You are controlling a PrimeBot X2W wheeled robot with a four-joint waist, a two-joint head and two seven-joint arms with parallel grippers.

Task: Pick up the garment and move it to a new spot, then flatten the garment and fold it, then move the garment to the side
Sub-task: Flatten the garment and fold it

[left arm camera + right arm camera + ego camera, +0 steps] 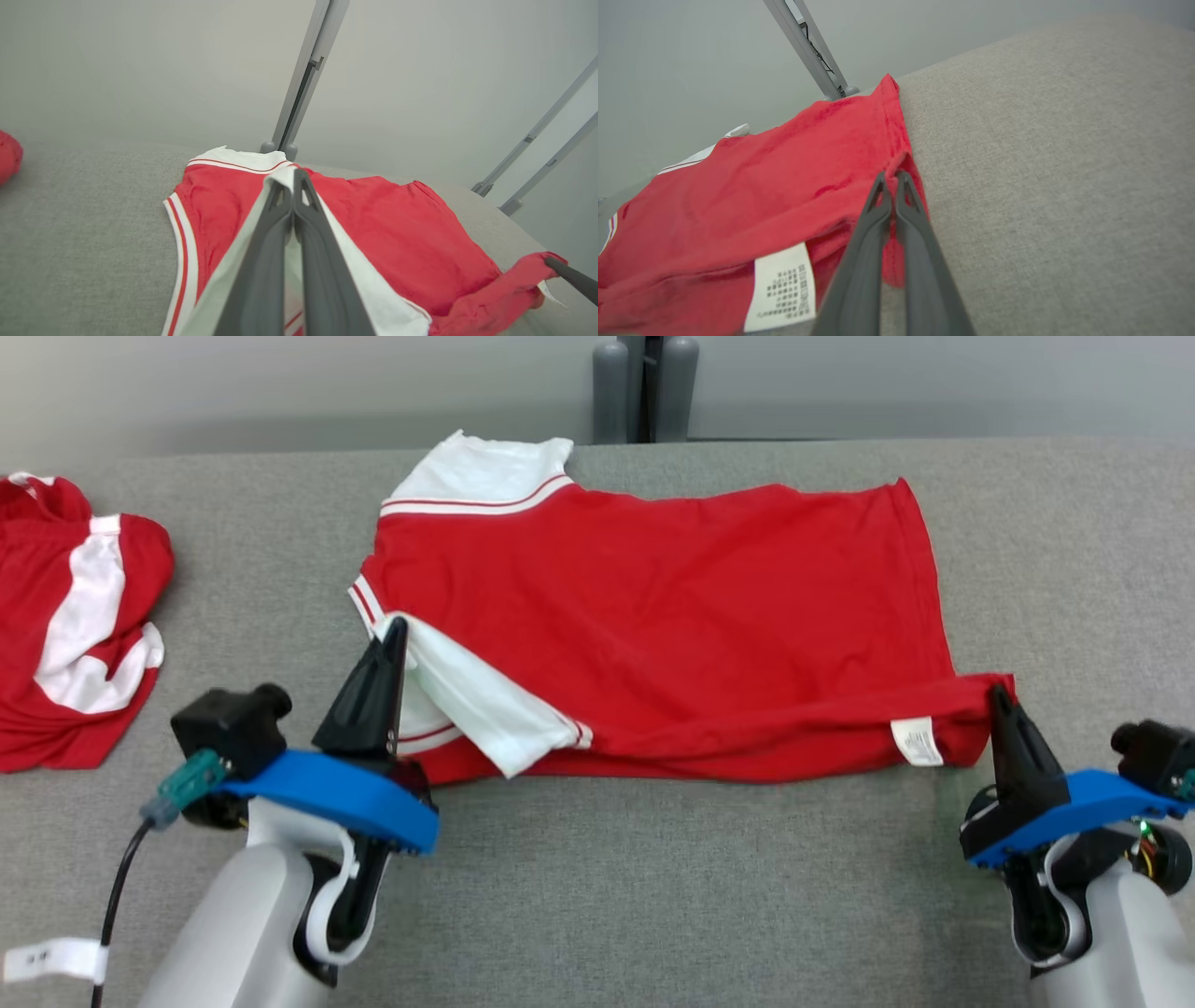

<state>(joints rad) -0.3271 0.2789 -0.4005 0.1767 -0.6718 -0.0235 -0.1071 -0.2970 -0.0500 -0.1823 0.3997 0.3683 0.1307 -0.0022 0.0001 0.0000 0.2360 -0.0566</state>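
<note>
The garment point(672, 616) is a red shirt with white, red-striped sleeves, spread across the grey table point(653, 896). My left gripper point(396, 627) is shut on its near white sleeve point(275, 186), lifted off the cloth. My right gripper point(999, 691) is shut on the red hem corner point(896, 168) at the shirt's near right, beside a white care label point(917, 740). In the left wrist view the right gripper's fingers point(572, 277) pinch that red corner. The near edge of the shirt lies on the table between the two grips.
A second red and white garment point(75, 616) lies crumpled at the table's left edge. Grey posts point(644, 387) stand behind the far edge, against a pale wall. Bare table lies in front of the shirt and to its right.
</note>
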